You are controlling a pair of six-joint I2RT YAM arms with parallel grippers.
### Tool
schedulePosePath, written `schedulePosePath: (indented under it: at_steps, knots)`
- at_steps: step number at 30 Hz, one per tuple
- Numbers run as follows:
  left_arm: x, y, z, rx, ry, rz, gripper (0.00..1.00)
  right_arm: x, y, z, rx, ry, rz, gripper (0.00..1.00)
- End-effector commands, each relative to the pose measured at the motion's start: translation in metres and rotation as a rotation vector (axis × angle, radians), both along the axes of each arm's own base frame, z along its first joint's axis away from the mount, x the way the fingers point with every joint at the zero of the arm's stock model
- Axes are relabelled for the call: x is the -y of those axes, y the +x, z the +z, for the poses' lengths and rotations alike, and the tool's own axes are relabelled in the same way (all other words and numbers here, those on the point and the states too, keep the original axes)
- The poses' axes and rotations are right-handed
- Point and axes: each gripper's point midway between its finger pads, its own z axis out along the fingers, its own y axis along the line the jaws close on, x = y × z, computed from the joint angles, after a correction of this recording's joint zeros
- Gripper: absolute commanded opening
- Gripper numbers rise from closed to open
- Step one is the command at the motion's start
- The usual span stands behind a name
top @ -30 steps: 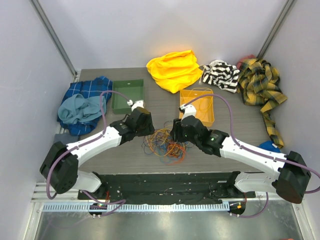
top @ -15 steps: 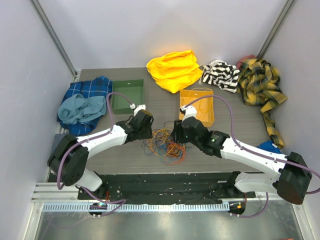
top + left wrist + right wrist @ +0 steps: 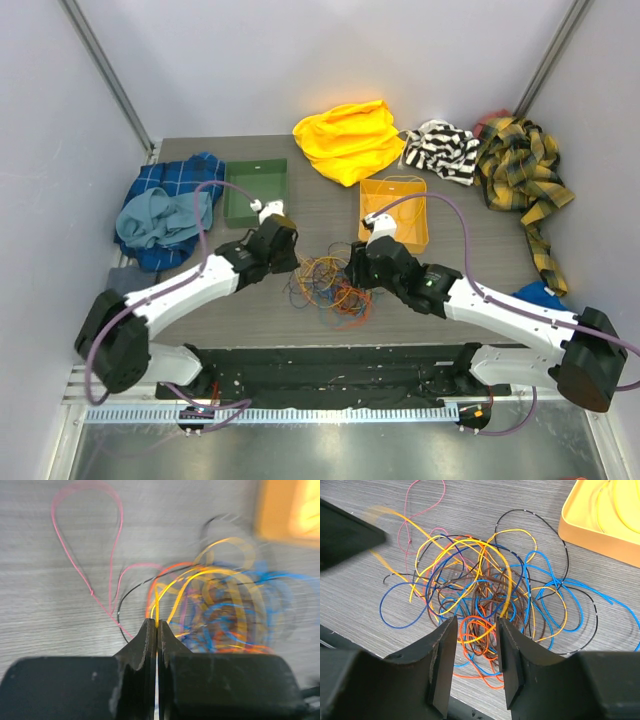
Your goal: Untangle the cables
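The cables [image 3: 326, 285] lie in a tangled heap of orange, yellow, blue, brown and black wires mid-table, between my two grippers. My left gripper [image 3: 289, 262] sits at the heap's left edge, shut [image 3: 157, 625] on one yellow cable [image 3: 156, 605] that runs from the pinch into the tangle. A loose pink cable [image 3: 87, 530] loops on the table beyond it. My right gripper [image 3: 476, 635] hovers open over the near side of the tangle [image 3: 490, 595], an orange coil showing between its fingers, nothing gripped.
An orange bin [image 3: 394, 212] holding a few wires stands just behind the heap, a green bin [image 3: 254, 192] to its left. Cloths lie around the edges: blue [image 3: 165, 210], yellow [image 3: 350, 140], striped [image 3: 440, 150], plaid [image 3: 520, 170].
My left gripper has closed on the yellow cable and drawn slightly back to the left, lifting that strand. The right gripper has hardly moved.
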Motion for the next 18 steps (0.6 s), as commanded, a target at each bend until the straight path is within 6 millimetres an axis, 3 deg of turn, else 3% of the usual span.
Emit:
schedulePosePath:
  at_steps: [1, 3, 4, 6, 7, 8, 10, 11, 13, 14, 18]
  knots:
    - [0.001, 0.016, 0.127, 0.275, -0.158, 0.015, 0.00, -0.003, 0.004, 0.019, 0.047, 0.052, -0.013, 0.43]
    - [-0.004, 0.012, 0.175, 0.378, -0.210, 0.003, 0.00, -0.004, 0.005, 0.022, 0.054, 0.067, -0.014, 0.44]
    - [-0.004, 0.013, 0.209, 0.440, -0.251, -0.001, 0.00, -0.005, 0.004, 0.025, 0.056, 0.081, -0.013, 0.44]
    - [-0.006, 0.009, 0.246, 0.503, -0.289, -0.014, 0.00, -0.008, 0.004, 0.029, 0.061, 0.103, -0.010, 0.45]
    - [-0.008, 0.006, 0.277, 0.557, -0.318, -0.027, 0.00, -0.009, 0.004, 0.031, 0.062, 0.118, -0.011, 0.45]
    - [-0.007, 0.003, 0.295, 0.587, -0.343, -0.040, 0.00, -0.010, 0.003, 0.037, 0.069, 0.140, -0.009, 0.47]
    - [-0.001, -0.002, 0.320, 0.622, -0.366, -0.089, 0.00, -0.018, 0.001, 0.047, 0.075, 0.196, 0.010, 0.47]
    - [-0.003, -0.007, 0.354, 0.678, -0.408, -0.101, 0.00, -0.020, -0.001, 0.055, 0.087, 0.228, 0.023, 0.48]
    - [0.005, -0.011, 0.375, 0.706, -0.432, -0.147, 0.00, -0.027, -0.003, 0.067, 0.103, 0.285, 0.050, 0.48]
    - [0.003, -0.016, 0.400, 0.752, -0.454, -0.158, 0.00, -0.029, -0.004, 0.072, 0.111, 0.302, 0.060, 0.49]
    - [0.009, -0.026, 0.446, 0.831, -0.504, -0.204, 0.00, -0.037, -0.010, 0.088, 0.137, 0.330, 0.108, 0.50]
